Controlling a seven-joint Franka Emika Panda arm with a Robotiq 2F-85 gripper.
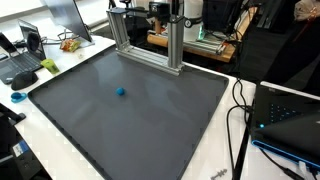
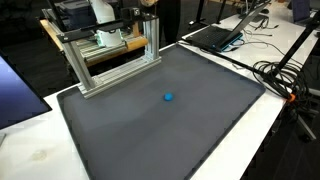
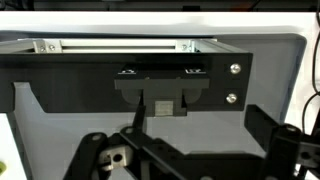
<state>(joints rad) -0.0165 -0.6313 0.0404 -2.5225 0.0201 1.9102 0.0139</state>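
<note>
Hovering wide open, the gripper faces the frame at 12 o'clock, apparently pre-approach; reaching the ball requires clearing that frame.

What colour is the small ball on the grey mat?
The ball is blue, clearest in an exterior view.

Both exterior views look steeply down from above table height onto the grey mat, far enough back to take in nearly all of it. In an exterior view the aluminium frame stands at the far edge, top centre; in an exterior view the frame sits upper left, so the cameras face different corners. Both share mat, frame and small blue ball. The wrist view sits high up, facing the frame over the gripper.
</note>
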